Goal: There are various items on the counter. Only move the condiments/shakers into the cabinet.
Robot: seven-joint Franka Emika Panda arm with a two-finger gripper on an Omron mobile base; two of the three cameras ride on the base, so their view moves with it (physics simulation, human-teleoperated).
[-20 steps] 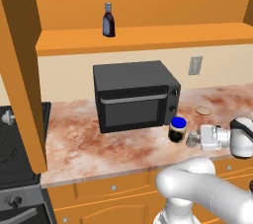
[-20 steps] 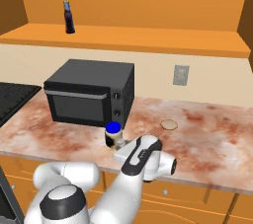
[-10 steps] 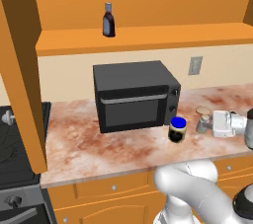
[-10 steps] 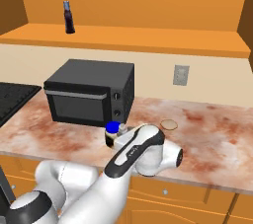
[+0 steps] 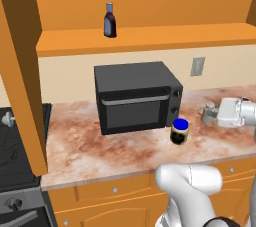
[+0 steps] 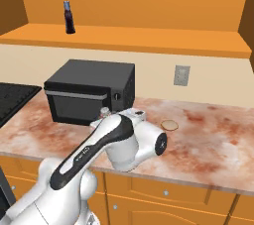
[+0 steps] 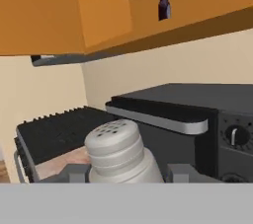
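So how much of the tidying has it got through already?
One is done: the dark bottle stands on the cabinet shelf. In hand: the grey shaker sits between the gripper fingers, beside the microwave. Left: the blue-lidded jar on the counter. The tan disc stays there.

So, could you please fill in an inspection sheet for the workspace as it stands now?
Surface: marbled counter, bare stone around the items.
Job's things: dark bottle upright on the cabinet shelf; blue-lidded jar upright on the counter before the microwave; grey shaker between the gripper's fingertips, beside the microwave.
Clutter: flat tan disc lying on the counter, right of the microwave.
Gripper: gripper closed around the shaker; whether it is lifted, cannot tell.
Cables: nothing seen.
Surroundings: black microwave, stove at the left, wall outlet.
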